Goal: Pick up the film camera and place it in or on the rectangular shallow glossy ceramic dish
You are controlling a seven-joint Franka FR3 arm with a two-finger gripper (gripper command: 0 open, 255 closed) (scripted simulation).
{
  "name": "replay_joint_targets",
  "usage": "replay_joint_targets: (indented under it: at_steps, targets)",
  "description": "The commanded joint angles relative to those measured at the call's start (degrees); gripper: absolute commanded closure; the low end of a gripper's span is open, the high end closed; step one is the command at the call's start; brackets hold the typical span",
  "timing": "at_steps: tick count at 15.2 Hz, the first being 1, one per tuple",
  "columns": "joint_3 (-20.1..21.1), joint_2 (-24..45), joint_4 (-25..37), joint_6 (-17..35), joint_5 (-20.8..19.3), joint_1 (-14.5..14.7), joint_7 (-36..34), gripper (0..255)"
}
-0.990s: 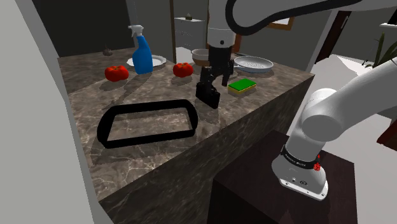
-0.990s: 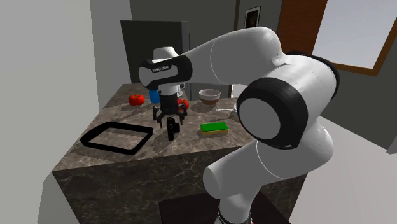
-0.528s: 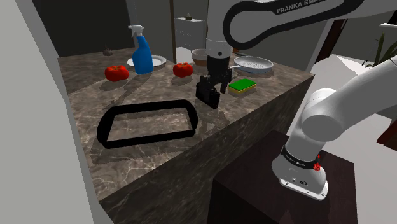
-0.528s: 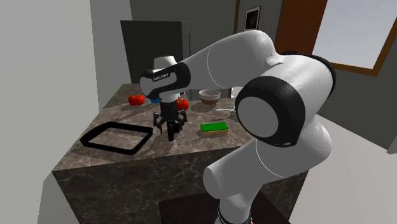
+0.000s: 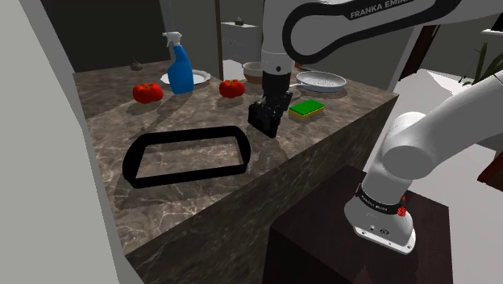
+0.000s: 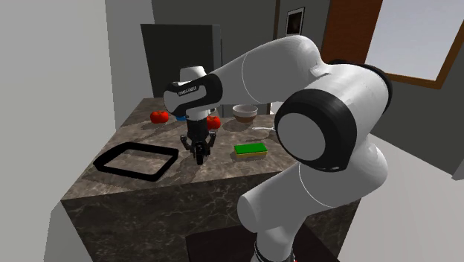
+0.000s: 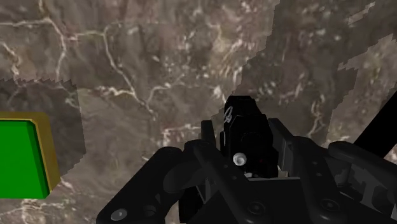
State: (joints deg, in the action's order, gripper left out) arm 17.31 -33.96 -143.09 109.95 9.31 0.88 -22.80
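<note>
Counter (image 5: 185,198): brown veined marble, carrying everything below.
Arm (image 5: 419,137): white, bent over the counter, reaching straight down.
Dish (image 5: 190,131): black rectangular rim, lying flat near the counter's front edge.
Spray bottle (image 5: 179,64): blue, upright at the far side, between two red tomatoes (image 5: 147,92).
Gripper (image 5: 272,103): lowered onto the camera, its fingers clasping the camera's sides.
Camera (image 5: 264,121): black, on the counter, just beside the dish's far corner on the shoulder view's right.
Sponge (image 5: 306,108): green, near the camera, on its right.

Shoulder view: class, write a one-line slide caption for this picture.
Black gripper clasps the film camera on the marble counter, between green sponge and black-rimmed dish.
</note>
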Motion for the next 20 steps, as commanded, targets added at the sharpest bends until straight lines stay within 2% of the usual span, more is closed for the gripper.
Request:
replay_joint_targets:
  at_steps: [1, 8, 20]
  targets:
    - [0.00, 0.01, -0.01, -0.01, -0.01, 0.00, 0.00, 255]
    - [0.00, 0.01, -0.02, 0.00, 0.00, -0.01, 0.00, 255]
    - [-1.25, -0.80, 8.60, -9.43, -0.92, -0.41, -0.06, 255]
